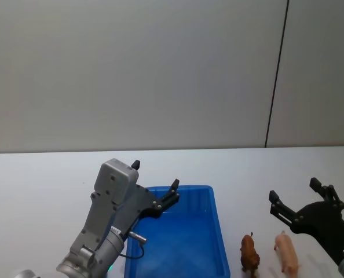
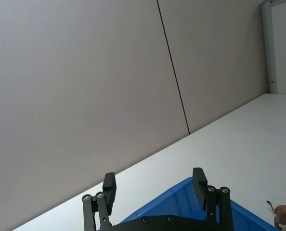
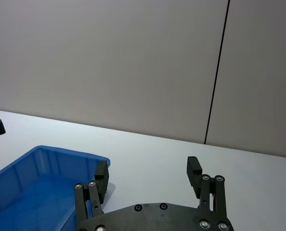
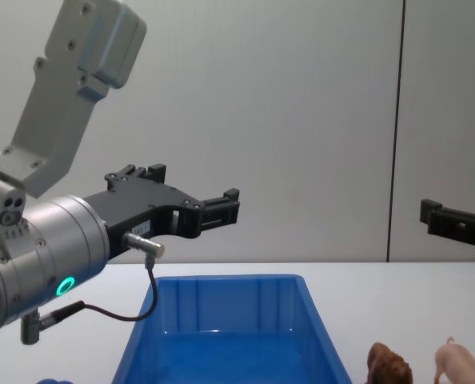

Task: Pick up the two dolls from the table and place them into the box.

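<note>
Nothing picked yet: both dolls stand on the counter point(image 1: 44, 174) just right of the blue bin point(image 1: 220, 231).
The right tool point(image 1: 294, 190), spread and empty, hangs beyond the pink pig point(image 1: 287, 252) and the shaggy brown animal point(image 1: 249, 253); I'd say it must drop and close on one. The left tool point(image 1: 156, 175), also spread, hovers over the bin's left rim. The bin wall crowds the brown animal.

Count: 2 dolls on the surface point(image 1: 44, 185), made up of 1 shaggy brown doll point(image 1: 249, 253) and 1 pink doll point(image 1: 287, 252). They stand side by side near the right tool point(image 1: 293, 189), the pink one closer to it and the brown one on the side toward the left tool point(image 1: 155, 174). Also 1 blue box point(image 1: 220, 231) under the left tool, 2 tools total, 1 surface.
</note>
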`<action>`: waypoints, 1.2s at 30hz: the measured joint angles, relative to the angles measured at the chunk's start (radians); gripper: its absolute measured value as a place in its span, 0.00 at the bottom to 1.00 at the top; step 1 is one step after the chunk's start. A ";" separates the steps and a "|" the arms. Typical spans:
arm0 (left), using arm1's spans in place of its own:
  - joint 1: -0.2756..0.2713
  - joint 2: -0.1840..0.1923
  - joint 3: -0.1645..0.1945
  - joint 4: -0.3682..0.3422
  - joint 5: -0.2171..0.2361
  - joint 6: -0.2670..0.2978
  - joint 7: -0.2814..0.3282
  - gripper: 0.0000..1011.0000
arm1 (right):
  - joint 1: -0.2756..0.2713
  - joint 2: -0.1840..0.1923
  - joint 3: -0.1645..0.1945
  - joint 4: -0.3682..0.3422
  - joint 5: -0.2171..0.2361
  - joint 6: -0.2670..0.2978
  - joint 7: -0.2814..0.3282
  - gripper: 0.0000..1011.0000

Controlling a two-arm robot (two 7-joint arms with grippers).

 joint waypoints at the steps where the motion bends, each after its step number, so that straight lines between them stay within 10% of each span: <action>1: 0.000 0.000 0.000 0.000 0.000 0.000 0.000 0.99 | 0.000 0.000 0.000 0.000 0.000 0.000 0.000 0.99; 36: 0.000 0.000 0.000 0.000 0.000 0.000 0.000 0.99 | -0.001 0.027 0.018 0.020 0.017 0.026 0.047 0.99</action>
